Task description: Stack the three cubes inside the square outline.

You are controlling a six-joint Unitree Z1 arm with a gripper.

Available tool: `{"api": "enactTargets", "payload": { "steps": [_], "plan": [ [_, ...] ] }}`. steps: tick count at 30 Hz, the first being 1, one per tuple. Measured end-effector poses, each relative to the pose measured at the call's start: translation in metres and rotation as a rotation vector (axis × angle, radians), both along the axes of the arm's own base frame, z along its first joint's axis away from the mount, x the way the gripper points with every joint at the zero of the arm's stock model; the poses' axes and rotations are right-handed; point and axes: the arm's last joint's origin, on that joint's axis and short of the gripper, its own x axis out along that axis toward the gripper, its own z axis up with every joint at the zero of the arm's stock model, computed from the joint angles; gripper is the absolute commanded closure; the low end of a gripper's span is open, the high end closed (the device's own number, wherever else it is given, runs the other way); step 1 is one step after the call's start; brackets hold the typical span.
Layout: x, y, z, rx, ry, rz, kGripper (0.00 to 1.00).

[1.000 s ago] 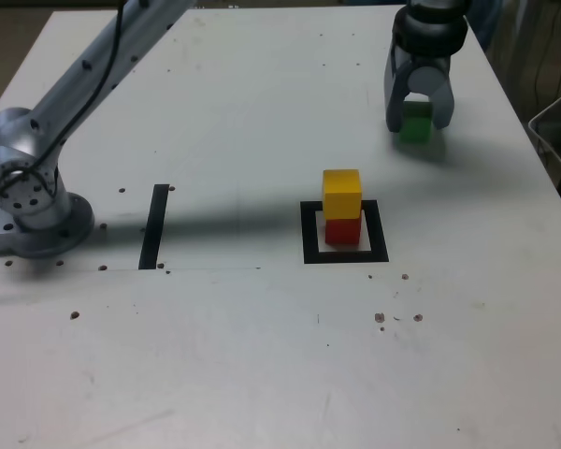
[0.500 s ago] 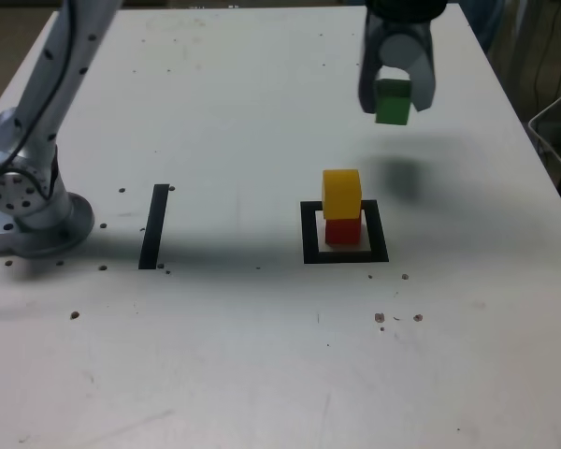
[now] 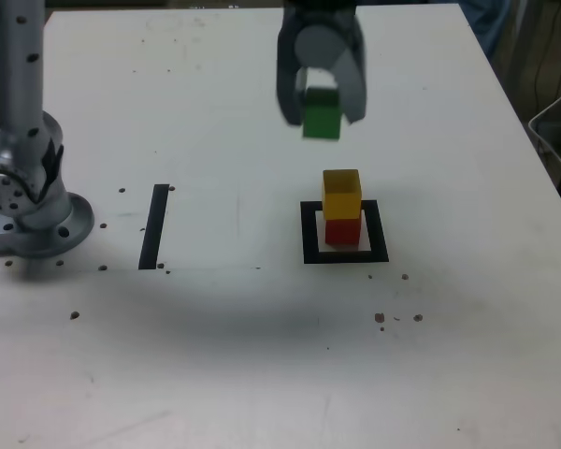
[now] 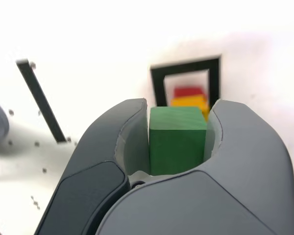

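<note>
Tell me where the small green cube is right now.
The small green cube is held in the air between the grey gripper's fingers, in the exterior view just above and slightly left of the yellow cube stacked on the red cube.

We find no readable text, label, brand, number or sign in either view: not on the cubes, the arm, the pincer or the tabletop.
</note>
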Motion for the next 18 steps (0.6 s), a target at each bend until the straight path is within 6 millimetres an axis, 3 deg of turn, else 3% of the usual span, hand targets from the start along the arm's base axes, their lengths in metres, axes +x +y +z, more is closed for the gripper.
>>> {"api": "enactTargets", "payload": {
  "steps": [9, 18],
  "plan": [
    [0.009, -0.02, -0.014, -0.034, 0.018, 0.031, 0.88],
    [0.024, -0.021, -0.024, -0.021, -0.002, 0.033, 0.88]
  ]
}}
